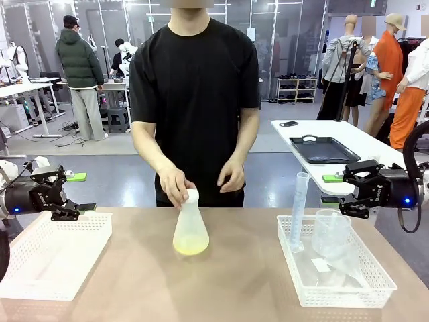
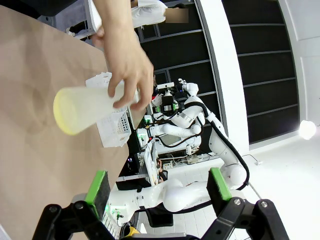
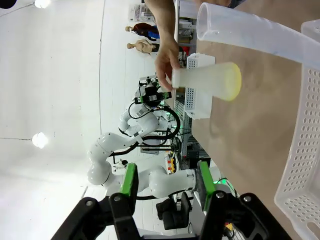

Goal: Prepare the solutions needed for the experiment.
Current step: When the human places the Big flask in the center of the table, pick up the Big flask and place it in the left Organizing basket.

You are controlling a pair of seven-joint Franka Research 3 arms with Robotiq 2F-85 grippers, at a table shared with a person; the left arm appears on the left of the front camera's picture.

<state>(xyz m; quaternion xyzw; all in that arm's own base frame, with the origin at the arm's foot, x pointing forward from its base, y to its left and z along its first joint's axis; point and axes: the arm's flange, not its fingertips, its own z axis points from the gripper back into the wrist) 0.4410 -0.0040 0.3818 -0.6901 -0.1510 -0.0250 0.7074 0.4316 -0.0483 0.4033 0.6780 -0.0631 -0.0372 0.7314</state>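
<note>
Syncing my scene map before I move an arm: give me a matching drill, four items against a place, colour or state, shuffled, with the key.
Items
1. flask
2. solution
3. graduated cylinder
4. left gripper

Descriptions
A. leaning in the right basket
B. pale yellow, a shallow layer
C. open, near the left basket
D. mid-table, neck held by the person's hand

Pairs: 1-D, 2-B, 3-A, 4-C
</note>
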